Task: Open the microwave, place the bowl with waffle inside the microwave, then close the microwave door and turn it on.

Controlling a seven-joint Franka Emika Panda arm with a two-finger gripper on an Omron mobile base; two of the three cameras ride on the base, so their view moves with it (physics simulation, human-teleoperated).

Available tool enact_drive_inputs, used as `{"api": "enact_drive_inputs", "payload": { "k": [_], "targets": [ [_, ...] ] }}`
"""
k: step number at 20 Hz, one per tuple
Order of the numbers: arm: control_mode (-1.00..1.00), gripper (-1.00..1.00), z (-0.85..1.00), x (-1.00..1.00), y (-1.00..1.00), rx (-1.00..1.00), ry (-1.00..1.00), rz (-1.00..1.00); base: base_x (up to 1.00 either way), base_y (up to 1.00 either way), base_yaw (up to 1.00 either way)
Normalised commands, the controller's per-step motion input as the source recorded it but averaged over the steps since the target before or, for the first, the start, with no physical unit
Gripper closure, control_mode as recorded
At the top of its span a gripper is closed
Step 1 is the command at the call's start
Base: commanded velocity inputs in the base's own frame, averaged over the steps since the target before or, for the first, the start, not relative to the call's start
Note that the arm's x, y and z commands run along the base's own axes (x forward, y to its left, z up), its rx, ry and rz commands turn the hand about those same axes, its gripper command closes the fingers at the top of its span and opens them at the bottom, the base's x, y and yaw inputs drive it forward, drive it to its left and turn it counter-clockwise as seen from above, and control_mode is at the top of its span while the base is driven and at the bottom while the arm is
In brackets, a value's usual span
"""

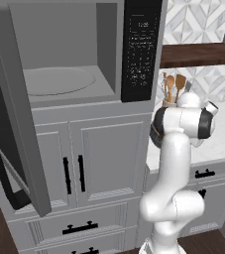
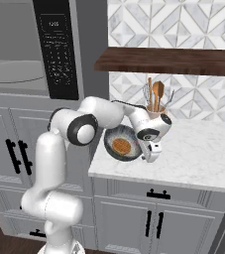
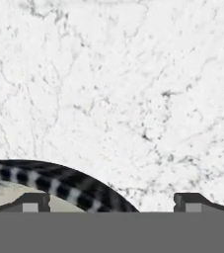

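White marble counter (image 2: 203, 158): dark streaked bowl (image 2: 120, 144) holds golden waffle (image 2: 120, 146), rim half-hidden by the arm; gripper (image 3: 111, 202) spread wide, gripping nothing.

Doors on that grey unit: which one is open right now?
The microwave door, dark glass with a long black bar handle, swung out left. The panelled cabinet doors below are shut.

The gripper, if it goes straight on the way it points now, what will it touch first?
Probably the white marble counter, which lies ahead of the open gripper. The rim of the bowl passes between the fingertips, so one finger might meet it first; depth is unclear.
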Motion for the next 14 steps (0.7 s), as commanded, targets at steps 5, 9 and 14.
{"api": "enact_drive_inputs", "payload": {
  "k": [5, 9, 14],
  "targets": [
    [-1.0, 1.0, -0.15, -0.18, 0.74, -0.03, -0.08, 0.03, 0.0, 0.0, 0.0],
    [-1.0, 1.0, -0.01, -0.14, 0.79, -0.11, -0.13, 0.01, 0.0, 0.0, 0.0],
    [-1.0, 1.0, 0.06, -0.47, 0.48, -0.12, -0.2, 0.04, 0.0, 0.0, 0.0]
  ]
}}
